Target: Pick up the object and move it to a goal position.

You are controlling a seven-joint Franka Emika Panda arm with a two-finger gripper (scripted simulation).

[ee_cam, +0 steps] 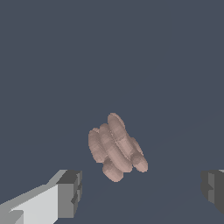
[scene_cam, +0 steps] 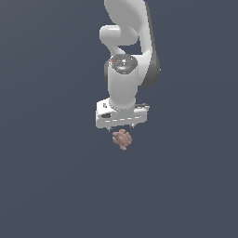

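Observation:
The object [scene_cam: 122, 139] is a small lumpy pinkish-brown blob with knobbly ridges, lying on the dark grey surface just below the gripper in the exterior view. In the wrist view the object [ee_cam: 116, 147] sits beyond the fingertips, between their lines. My white gripper [scene_cam: 121, 125] hangs from the arm, pointing down, right above the blob. In the wrist view the gripper [ee_cam: 142, 190] is open wide, with one grey pad [ee_cam: 70, 193] on one side and the other pad [ee_cam: 213, 189] at the frame's edge. It holds nothing.
The white arm [scene_cam: 125, 56] rises behind the gripper toward the top of the exterior view. The plain dark grey surface [scene_cam: 46, 186] fills both views, with no other objects or edges in sight.

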